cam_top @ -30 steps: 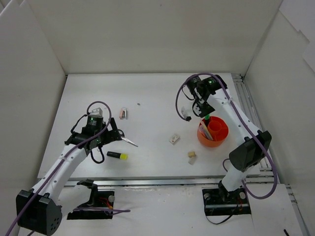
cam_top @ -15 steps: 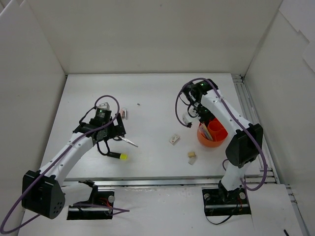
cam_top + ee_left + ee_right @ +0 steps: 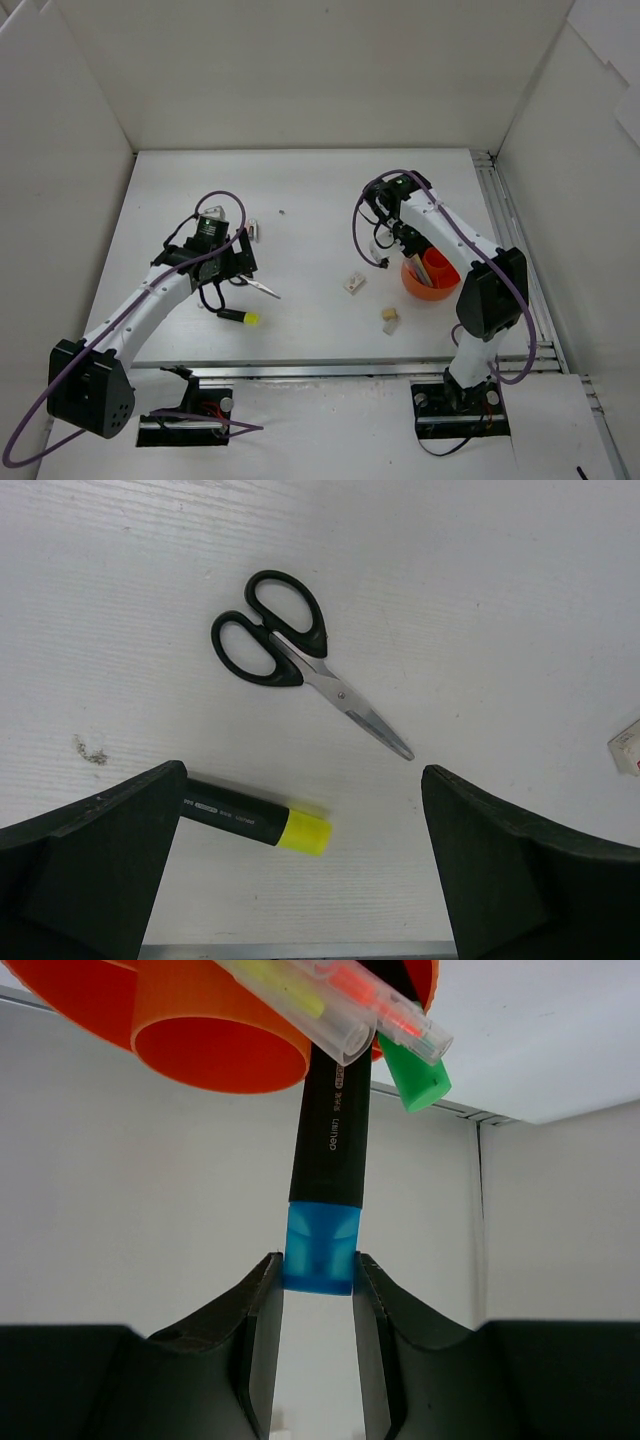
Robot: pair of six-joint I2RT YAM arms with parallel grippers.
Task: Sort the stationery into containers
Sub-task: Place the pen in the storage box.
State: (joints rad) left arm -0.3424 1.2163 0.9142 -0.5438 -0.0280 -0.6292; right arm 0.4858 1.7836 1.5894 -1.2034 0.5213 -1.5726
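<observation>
Right gripper (image 3: 318,1272) fingers pinch the blue cap of black cylindrical highlighter (image 3: 330,1130), its far end in round orange-red plastic pot (image 3: 215,1055) beyond the tips. Left gripper (image 3: 300,785) spread wide, holding nothing. Yellow-capped black highlighter (image 3: 255,823) lies between its fingers, black-handled scissors (image 3: 300,660) beyond.

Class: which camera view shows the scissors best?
The left wrist view: the scissors lie whole and large, black handles, blades closed. The top external view shows them tiny, partly hidden. The right wrist view shows none of them.
</observation>
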